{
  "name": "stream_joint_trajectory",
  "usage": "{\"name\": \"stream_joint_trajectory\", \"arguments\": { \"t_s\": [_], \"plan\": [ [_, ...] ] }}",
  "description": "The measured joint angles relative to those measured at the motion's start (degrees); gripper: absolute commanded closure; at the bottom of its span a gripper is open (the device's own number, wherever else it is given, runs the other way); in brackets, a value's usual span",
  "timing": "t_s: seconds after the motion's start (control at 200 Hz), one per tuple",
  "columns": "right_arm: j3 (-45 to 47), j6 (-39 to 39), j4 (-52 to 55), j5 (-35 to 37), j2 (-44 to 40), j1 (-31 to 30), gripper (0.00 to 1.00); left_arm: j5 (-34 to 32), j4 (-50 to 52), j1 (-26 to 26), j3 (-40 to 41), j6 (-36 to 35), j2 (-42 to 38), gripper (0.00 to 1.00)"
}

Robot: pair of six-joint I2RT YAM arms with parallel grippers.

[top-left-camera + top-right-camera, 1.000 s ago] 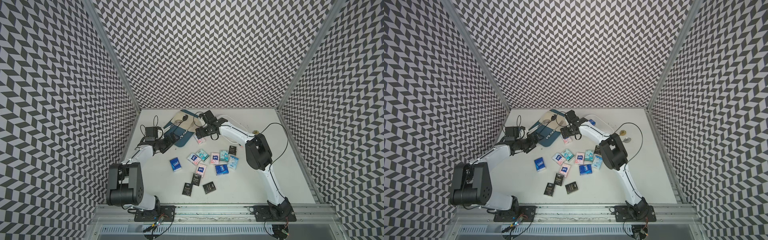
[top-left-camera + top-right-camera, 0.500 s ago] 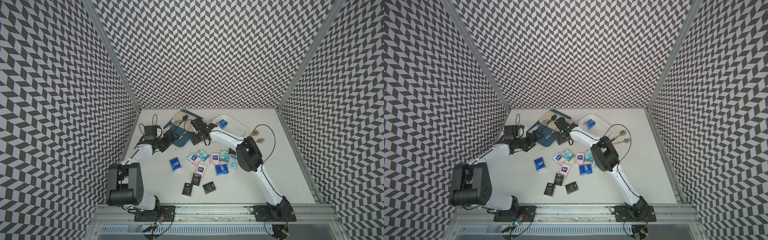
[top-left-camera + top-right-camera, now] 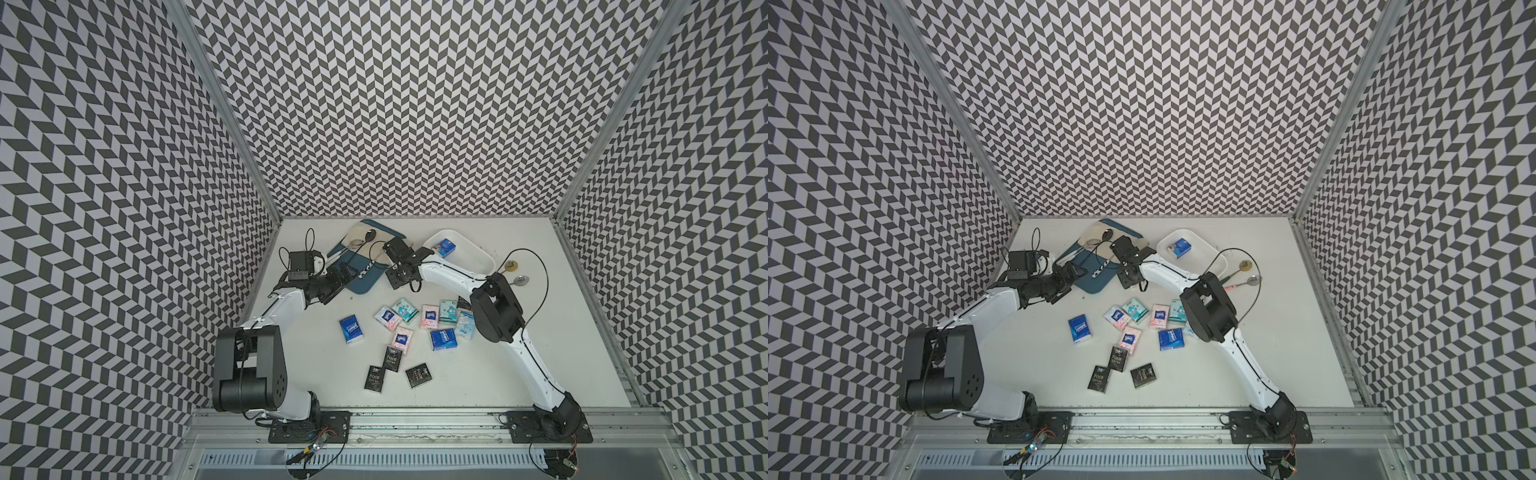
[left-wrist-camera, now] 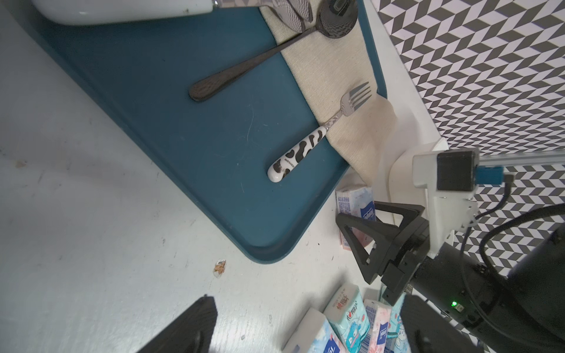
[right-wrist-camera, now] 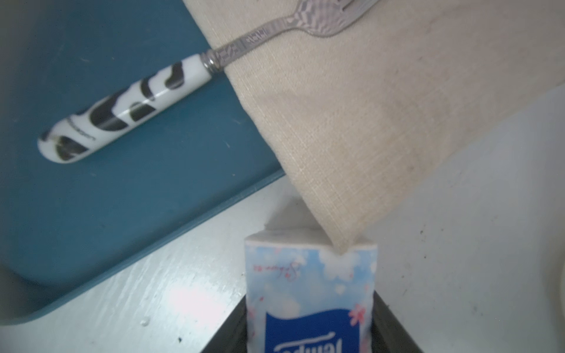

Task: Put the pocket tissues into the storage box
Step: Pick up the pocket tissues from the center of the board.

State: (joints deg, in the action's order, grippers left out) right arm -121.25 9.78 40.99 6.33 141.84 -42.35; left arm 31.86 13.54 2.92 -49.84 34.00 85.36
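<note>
Between the right gripper's point(image 5: 310, 330) fingers sat a pink-white packet point(image 5: 310, 275), clamped by its long edges, probably to lift it clear of the cloth corner point(image 5: 342, 238) resting on its end just past the fingertips. The storage box point(image 3: 478, 259) lay to their right. The left gripper point(image 4: 305, 305) gaped empty.

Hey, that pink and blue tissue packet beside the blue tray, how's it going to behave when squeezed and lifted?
The tissue packet probably squashes softly: its edges look puffy and rounded. Its smooth printed wrap may slip. Small beside the fork, it is likely light.
</note>
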Motion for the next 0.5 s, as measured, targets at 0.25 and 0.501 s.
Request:
{"name": "stream_joint_trajectory", "arguments": {
  "t_s": [0.25, 0.501],
  "plan": [
    [0.2, 4.5, 1.1, -3.8, -2.6, 0.9, 0.49, -0.2, -0.1, -0.6, 0.0, 0.4, 0.0, 0.0],
    [3.3, 11.1, 0.2, -7.5, -12.6, 5.6, 0.49, -1.6, 0.3, -6.1, -3.8, 0.3, 0.6, 0.0]
  ]
}}
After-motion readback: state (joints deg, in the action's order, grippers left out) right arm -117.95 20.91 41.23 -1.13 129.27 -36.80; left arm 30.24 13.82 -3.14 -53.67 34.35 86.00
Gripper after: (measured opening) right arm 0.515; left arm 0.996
